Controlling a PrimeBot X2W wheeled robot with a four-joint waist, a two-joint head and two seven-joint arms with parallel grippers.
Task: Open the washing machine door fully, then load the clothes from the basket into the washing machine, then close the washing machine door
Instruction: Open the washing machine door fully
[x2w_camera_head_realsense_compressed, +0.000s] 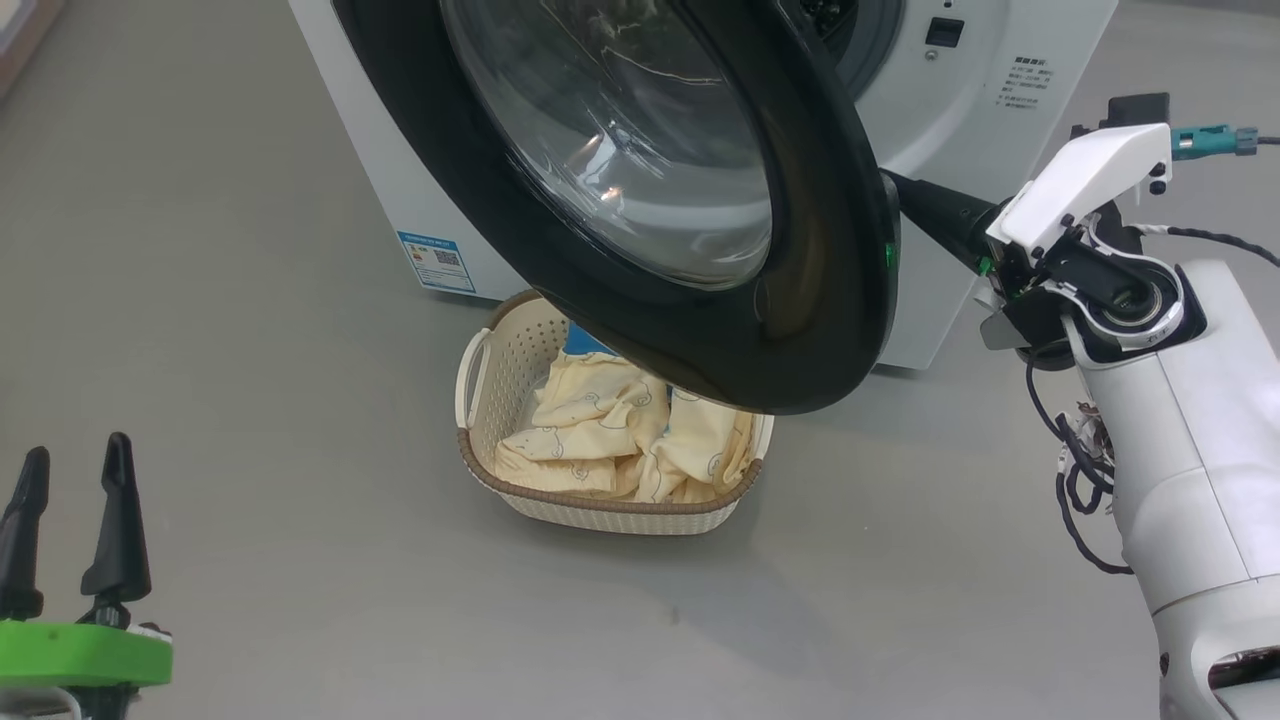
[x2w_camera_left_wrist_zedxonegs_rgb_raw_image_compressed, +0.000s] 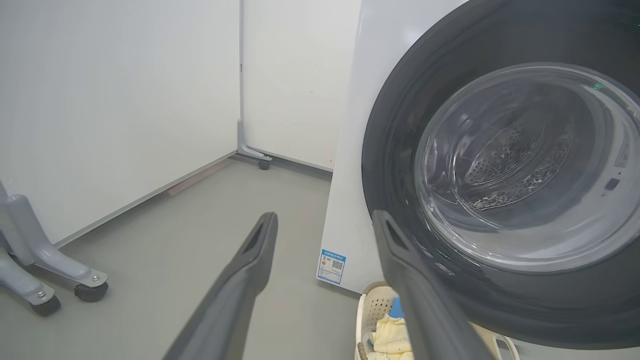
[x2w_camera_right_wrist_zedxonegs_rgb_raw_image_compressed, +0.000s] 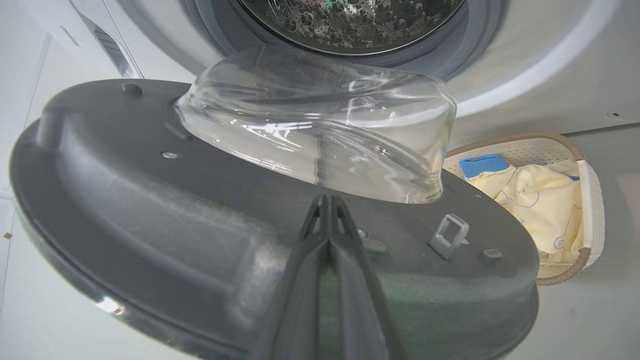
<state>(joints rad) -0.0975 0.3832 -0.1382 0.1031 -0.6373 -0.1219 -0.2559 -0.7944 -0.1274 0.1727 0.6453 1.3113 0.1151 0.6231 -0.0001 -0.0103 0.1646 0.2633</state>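
Observation:
The washing machine door (x2w_camera_head_realsense_compressed: 820, 300), black-rimmed with a clear glass bowl, stands part open and hangs over the basket (x2w_camera_head_realsense_compressed: 600, 512). Pale yellow clothes (x2w_camera_head_realsense_compressed: 600, 420) with a blue patch lie in that cream basket on the floor before the white washing machine (x2w_camera_head_realsense_compressed: 960, 100). My right gripper (x2w_camera_right_wrist_zedxonegs_rgb_raw_image_compressed: 327, 198) is shut with nothing between its fingers, tips against the door's grey inner face (x2w_camera_right_wrist_zedxonegs_rgb_raw_image_compressed: 150, 200) just below the glass bowl. In the head view its dark fingers (x2w_camera_head_realsense_compressed: 935, 212) reach behind the door's right rim. My left gripper (x2w_camera_head_realsense_compressed: 70, 460) is open at the lower left, far from the basket.
The steel drum (x2w_camera_right_wrist_zedxonegs_rgb_raw_image_compressed: 350, 20) shows behind the door. A blue label sticker (x2w_camera_head_realsense_compressed: 436, 262) sits low on the washer's front. Grey wheeled stand legs (x2w_camera_left_wrist_zedxonegs_rgb_raw_image_compressed: 45, 270) and white wall panels (x2w_camera_left_wrist_zedxonegs_rgb_raw_image_compressed: 125, 100) lie to the left. Grey floor (x2w_camera_head_realsense_compressed: 250, 300) surrounds the basket.

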